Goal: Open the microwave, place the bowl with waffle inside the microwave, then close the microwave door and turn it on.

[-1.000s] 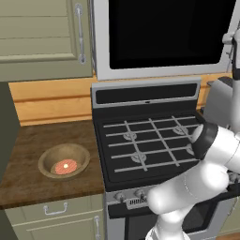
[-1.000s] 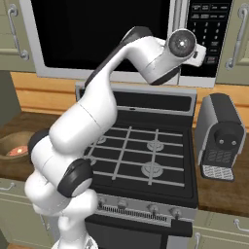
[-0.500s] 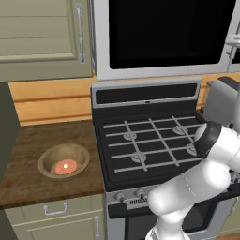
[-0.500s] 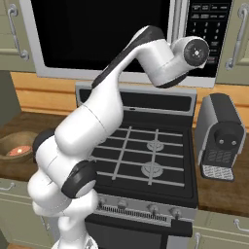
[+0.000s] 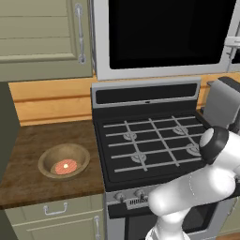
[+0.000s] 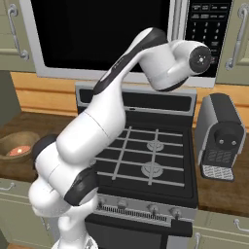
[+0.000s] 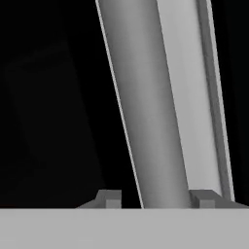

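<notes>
Black-glass microwave door (image 5: 164, 35), silver bar handle (image 7: 151, 112), shut.

microwave (image 5: 164, 40): 1, above the stove, door shut
microwave door (image 6: 97, 36): 1, black glass
door handle (image 7: 155, 107): 1 vertical silver bar
keypad panel (image 6: 208, 22): 1, right of door
stove (image 5: 150, 140): 1 gas range
burners (image 5: 130, 136): 4 seen in left base view
stove knobs (image 6: 153, 209): 4 along front, right base view
bowl (image 5: 63, 161): 1, tan wood, on counter left of stove
waffle (image 5: 66, 166): 1, reddish disc in bowl
coffee machine (image 6: 221, 136): 1, grey, right of stove
upper cabinet doors (image 5: 42, 37): 1 in left base view, 2 in right base view
cabinet handles (image 5: 80, 33): 1 on left upper door
drawer pulls (image 5: 55, 209): 1 under the bowl's counter
finger tips (image 7: 109, 198): 2, one each side of handle bar
</notes>
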You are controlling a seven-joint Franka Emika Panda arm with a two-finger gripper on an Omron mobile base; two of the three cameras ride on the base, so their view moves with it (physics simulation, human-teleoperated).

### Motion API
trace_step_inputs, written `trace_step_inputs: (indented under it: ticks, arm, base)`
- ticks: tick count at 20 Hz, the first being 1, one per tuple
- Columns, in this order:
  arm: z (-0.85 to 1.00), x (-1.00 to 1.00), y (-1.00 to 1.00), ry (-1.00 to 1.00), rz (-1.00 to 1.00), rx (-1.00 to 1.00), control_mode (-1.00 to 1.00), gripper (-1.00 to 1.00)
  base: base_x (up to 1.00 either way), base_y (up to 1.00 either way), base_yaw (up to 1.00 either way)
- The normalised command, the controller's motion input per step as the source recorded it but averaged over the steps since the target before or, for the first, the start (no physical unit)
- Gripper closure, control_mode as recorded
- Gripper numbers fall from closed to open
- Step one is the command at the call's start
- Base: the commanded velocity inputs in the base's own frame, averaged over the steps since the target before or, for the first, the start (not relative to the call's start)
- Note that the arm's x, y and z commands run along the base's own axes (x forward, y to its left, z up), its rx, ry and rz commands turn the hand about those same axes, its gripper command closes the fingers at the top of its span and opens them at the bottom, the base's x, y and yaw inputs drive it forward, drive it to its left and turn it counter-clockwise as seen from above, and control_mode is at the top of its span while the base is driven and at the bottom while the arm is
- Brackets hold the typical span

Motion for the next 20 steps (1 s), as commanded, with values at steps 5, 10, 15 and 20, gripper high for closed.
trace_step_inputs:
  ticks: [5, 10, 15, 20]
  arm:
    - [0.26, -0.02, 1.00, 0.03, 0.10, -0.20, -1.00, 1.00]
    - [0.53, -0.67, 1.00, 0.05, 0.17, -0.27, -1.00, 1.00]
    - [0.79, -0.99, 1.00, 0.22, 0.30, -0.34, -1.00, 1.00]
    - [0.95, -1.00, 0.96, 0.40, 0.38, -0.38, -1.00, 1.00]
  base:
    - [0.00, 0.00, 0.00]
    - [0.00, 0.00, 0.00]
    - [0.00, 0.00, 0.00]
    - [0.00, 0.00, 0.00]
